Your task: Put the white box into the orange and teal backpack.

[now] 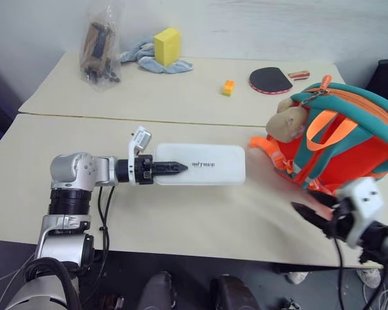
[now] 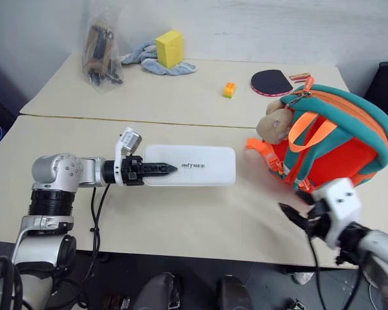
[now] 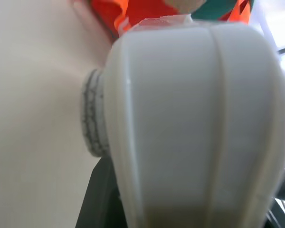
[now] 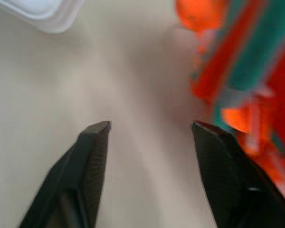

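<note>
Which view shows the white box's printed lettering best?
The right eye view: the whole white box is held above the table, its dark lettering facing up. The left eye view shows much the same. The left wrist view has its plain white end, close up. The right wrist view catches one rounded corner.

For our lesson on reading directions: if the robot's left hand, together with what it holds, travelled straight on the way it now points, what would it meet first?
The left hand grips the white box and points toward the orange and teal backpack. The box's far end would probably reach the backpack's orange straps first; exact depth is unclear.
</note>
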You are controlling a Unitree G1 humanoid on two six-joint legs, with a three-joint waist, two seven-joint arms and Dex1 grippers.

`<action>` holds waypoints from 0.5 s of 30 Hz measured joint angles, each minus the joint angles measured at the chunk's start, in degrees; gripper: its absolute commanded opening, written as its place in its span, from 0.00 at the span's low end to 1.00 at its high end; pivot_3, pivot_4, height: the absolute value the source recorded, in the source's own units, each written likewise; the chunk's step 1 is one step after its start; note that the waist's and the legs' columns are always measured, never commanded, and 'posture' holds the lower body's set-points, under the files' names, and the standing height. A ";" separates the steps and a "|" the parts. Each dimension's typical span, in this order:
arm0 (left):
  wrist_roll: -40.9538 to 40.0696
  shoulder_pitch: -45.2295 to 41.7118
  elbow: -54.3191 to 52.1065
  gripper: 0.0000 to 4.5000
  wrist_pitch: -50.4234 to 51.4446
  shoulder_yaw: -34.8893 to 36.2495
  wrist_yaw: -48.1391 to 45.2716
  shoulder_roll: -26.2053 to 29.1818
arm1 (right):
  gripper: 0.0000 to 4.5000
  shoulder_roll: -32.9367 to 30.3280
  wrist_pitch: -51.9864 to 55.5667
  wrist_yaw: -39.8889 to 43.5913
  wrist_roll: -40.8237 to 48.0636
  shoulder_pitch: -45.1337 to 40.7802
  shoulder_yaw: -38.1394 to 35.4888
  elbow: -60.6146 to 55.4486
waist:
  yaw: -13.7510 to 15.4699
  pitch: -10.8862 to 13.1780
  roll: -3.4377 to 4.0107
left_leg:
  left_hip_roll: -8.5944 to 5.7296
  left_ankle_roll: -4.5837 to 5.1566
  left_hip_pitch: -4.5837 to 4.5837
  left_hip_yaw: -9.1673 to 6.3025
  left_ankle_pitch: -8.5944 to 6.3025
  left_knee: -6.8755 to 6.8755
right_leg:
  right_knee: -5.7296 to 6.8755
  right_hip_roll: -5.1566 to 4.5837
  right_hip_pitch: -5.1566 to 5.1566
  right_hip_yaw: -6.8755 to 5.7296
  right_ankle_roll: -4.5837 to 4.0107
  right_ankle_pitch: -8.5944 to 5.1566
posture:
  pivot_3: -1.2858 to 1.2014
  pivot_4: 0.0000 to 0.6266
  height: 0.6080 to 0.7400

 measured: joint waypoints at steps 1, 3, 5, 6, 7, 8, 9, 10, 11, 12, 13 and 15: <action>-0.04 0.01 -0.13 0.29 -1.19 0.66 0.20 0.06 | 0.86 -0.03 0.81 -0.61 1.44 -0.52 -2.23 0.52 | -0.14 0.00 0.00 | 0.00 -0.01 0.05 0.00 0.00 -0.04 | 0.00 0.01 0.01 0.00 0.00 0.00 | 0.52 0.24 1.00; -0.06 0.02 -0.10 0.29 -3.44 1.08 0.17 0.39 | 1.00 -0.63 0.89 -1.93 1.64 -2.38 -2.64 2.46 | -0.53 0.00 0.00 | 0.00 -0.03 0.06 0.01 0.01 -0.12 | 0.00 0.03 -0.02 0.01 -0.01 0.00 | 0.52 0.24 1.00; 0.06 0.04 -0.03 0.29 -5.52 1.03 -0.06 0.58 | 1.00 -1.22 0.79 -3.21 1.33 -4.14 -2.04 4.50 | -0.71 0.00 0.00 | 0.00 -0.06 0.03 0.01 0.02 -0.15 | -0.01 0.04 -0.08 0.02 -0.01 -0.01 | 0.52 0.24 1.00; 1.31 0.21 0.01 0.29 -9.22 -0.02 -0.65 1.29 | 1.00 -1.16 1.02 -4.45 1.58 -7.06 -1.48 6.39 | -1.04 0.00 0.00 | 0.01 -0.07 -0.01 0.03 0.02 -0.14 | -0.02 0.07 -0.12 0.04 -0.01 -0.01 | 0.52 0.24 1.00; 3.23 0.26 0.30 0.29 -13.43 -1.50 -1.15 1.82 | 1.00 -0.71 1.64 -5.59 2.56 -10.35 -0.98 8.08 | -1.26 0.00 0.00 | 0.02 -0.08 0.02 0.10 0.03 -0.15 | -0.01 0.07 -0.14 0.11 -0.01 -0.01 | 0.52 0.24 1.00; 4.61 0.17 1.23 0.29 -16.69 -2.46 -1.52 1.91 | 1.00 0.03 1.95 -6.55 3.63 -13.49 -0.13 9.33 | -1.38 0.00 0.01 | 0.03 -0.08 0.03 0.14 0.04 -0.14 | 0.01 0.10 -0.14 0.14 -0.01 0.00 | 0.52 0.24 1.00; 5.54 -0.19 3.04 0.29 -19.27 -3.07 -1.86 1.72 | 1.00 0.79 2.24 -7.32 4.89 -16.41 0.87 10.61 | -1.39 0.00 0.01 | 0.04 -0.08 0.04 0.16 0.04 -0.14 | 0.04 0.10 -0.17 0.15 -0.01 -0.01 | 0.52 0.24 1.00; 6.16 -0.57 4.97 0.29 -21.10 -3.34 -2.01 1.41 | 1.00 1.51 2.46 -7.97 5.80 -18.88 2.01 11.54 | -1.29 0.01 0.01 | 0.05 -0.08 -0.01 0.16 0.05 -0.14 | 0.06 0.11 -0.24 0.15 -0.01 -0.01 | 0.52 0.24 1.00; 6.74 -1.19 7.10 0.29 -22.59 -3.40 -2.10 1.21 | 1.00 2.31 2.79 -8.68 6.81 -21.38 3.10 12.92 | -1.23 0.01 0.00 | 0.07 -0.08 -0.06 0.16 0.05 -0.11 | 0.07 0.12 -0.29 0.15 -0.01 -0.01 | 0.52 0.24 1.00; 7.34 -2.05 8.95 0.29 -23.97 -3.40 -2.15 1.15 | 1.00 3.38 2.92 -9.75 7.54 -24.26 4.18 14.77 | -1.20 0.03 -0.03 | 0.07 -0.07 -0.20 0.16 0.06 -0.07 | 0.10 0.11 -0.43 0.16 -0.01 -0.01 | 0.52 0.24 1.00; 7.57 -3.17 10.15 0.29 -25.04 -3.34 -2.28 1.12 | 1.00 4.73 2.92 -11.15 8.09 -27.55 4.89 17.02 | -1.18 0.03 -0.04 | 0.04 -0.04 -0.36 0.21 0.07 -0.03 | 0.20 0.09 -0.61 0.20 -0.01 0.00 | 0.52 0.24 1.00; 7.52 -5.42 11.17 0.29 -26.11 -2.96 -2.42 1.00 | 1.00 6.33 2.69 -13.51 8.24 -32.64 6.12 21.40 | -1.20 0.04 -0.05 | 0.01 0.01 -0.48 0.32 0.09 0.00 | 0.33 0.03 -0.80 0.29 -0.01 0.00 | 0.52 0.24 1.00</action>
